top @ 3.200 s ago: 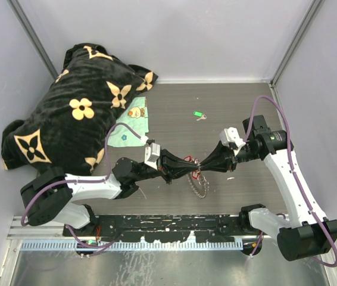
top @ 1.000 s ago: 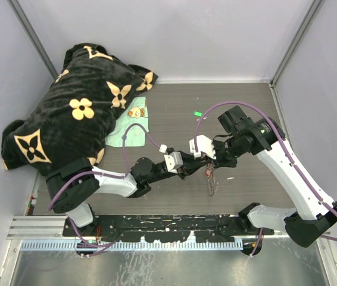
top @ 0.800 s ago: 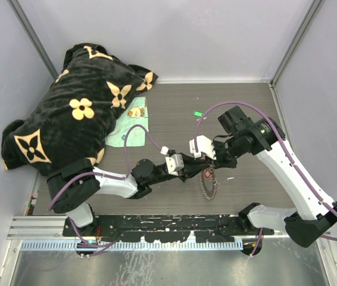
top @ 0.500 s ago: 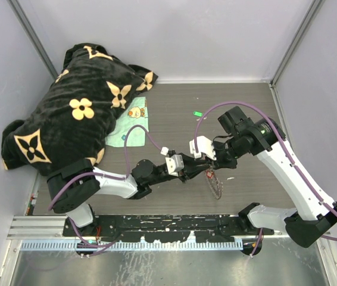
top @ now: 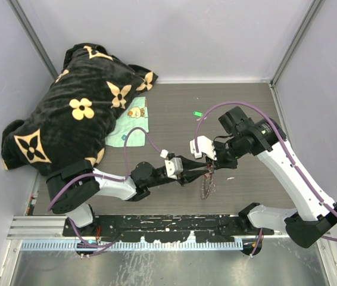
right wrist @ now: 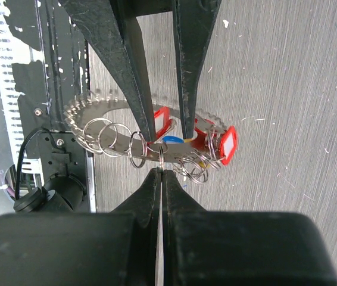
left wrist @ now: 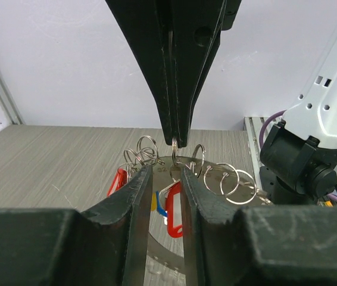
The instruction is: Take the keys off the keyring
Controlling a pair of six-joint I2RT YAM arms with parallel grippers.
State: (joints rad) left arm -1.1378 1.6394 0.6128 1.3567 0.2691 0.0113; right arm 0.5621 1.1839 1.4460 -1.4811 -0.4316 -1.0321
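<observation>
Right gripper [right wrist: 161, 171] is pinching one loop [right wrist: 161, 157], likely to draw it off the keyring [right wrist: 97, 102]; left gripper [right wrist: 168, 136] is open close to it, holding nothing.

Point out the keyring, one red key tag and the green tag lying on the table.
keyring [right wrist: 97, 98]: right wrist view, on its toothed outer rim.
red key tag [right wrist: 228, 145]: right wrist view, on the white label at its middle.
green tag [top: 197, 114]: top external view, on the tag's middle.
</observation>
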